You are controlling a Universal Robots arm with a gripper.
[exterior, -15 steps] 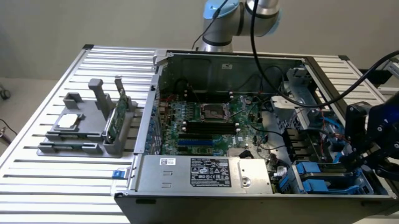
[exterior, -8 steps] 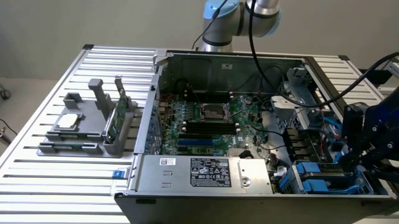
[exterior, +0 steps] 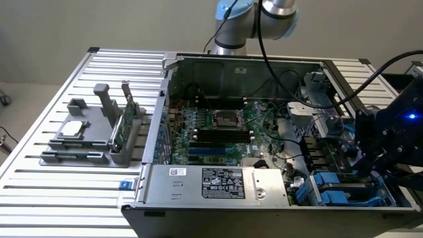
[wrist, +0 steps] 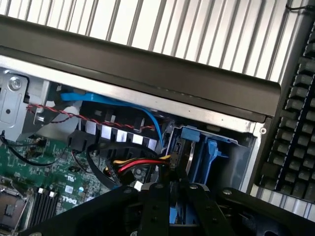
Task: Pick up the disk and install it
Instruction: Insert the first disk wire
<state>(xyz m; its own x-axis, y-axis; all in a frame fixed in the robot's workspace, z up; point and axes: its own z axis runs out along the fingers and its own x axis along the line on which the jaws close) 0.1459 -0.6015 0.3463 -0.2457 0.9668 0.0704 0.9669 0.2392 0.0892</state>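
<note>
You are looking at an open case [exterior: 264,218] on a slatted tabletop [exterior: 59,198], with the arm [exterior: 258,20] rising behind it. The tool [exterior: 370,166] is down inside the corner of the case at the exterior view's right, nearest the camera, just above the blue bays [exterior: 337,193].

From the wrist, the tool [wrist: 173,189] has its black fingers [wrist: 156,206] drawn in narrow, with only a slim gap between them. In that gap sits a black cable plug. It is gripped by its sides beside the bays.

Red and yellow wires [wrist: 142,164] run to the plug between the fingers. A blue cable [wrist: 147,115] loops above them. The green board [wrist: 54,172] lies off to one side. A keyboard [wrist: 295,123] lies outside the case wall.

In the exterior view, the power supply [exterior: 218,183] fills the near edge of the case, with the board [exterior: 218,134] behind it. Well apart, at that view's left, a grey holder [exterior: 86,148] carries a square chip [exterior: 71,128] lying flat and a green card [exterior: 122,121] standing on edge
</note>
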